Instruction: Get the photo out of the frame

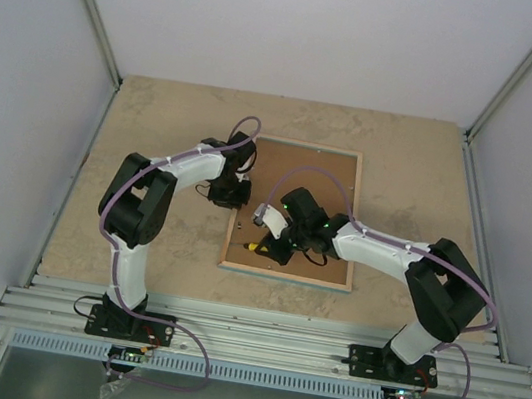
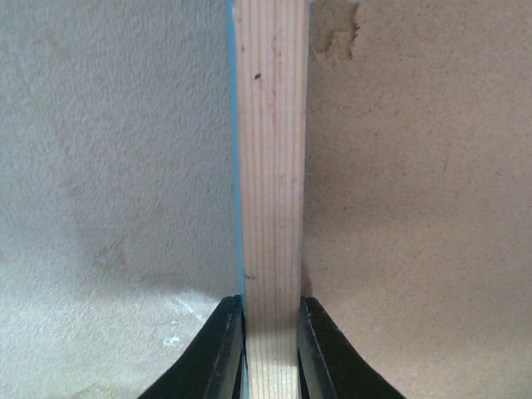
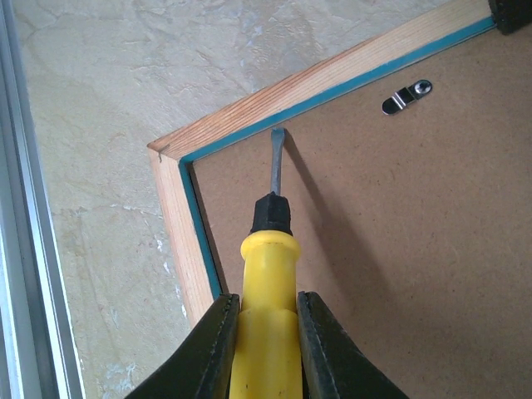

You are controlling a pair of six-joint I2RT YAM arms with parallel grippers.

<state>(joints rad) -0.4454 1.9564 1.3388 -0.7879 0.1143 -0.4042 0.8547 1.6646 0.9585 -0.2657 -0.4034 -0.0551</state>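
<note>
The frame [image 1: 334, 185] lies face down on the table, brown fibreboard back up, with light wood rim and thin turquoise inner edge. My left gripper [image 1: 238, 193] is shut on the frame's left rim [image 2: 270, 166], one finger on each side of the wood. My right gripper [image 1: 274, 246] is shut on a yellow-handled screwdriver [image 3: 266, 291]. Its blade tip [image 3: 278, 133] rests at the seam between the fibreboard back [image 3: 374, 249] and the rim, near the front left corner. The photo is hidden under the back.
A small metal turn clip [image 3: 406, 96] sits on the back near the rim. Stone-patterned tabletop [image 1: 155, 131] surrounds the frame. An aluminium rail [image 1: 255, 334] runs along the near edge. White walls enclose the sides and rear.
</note>
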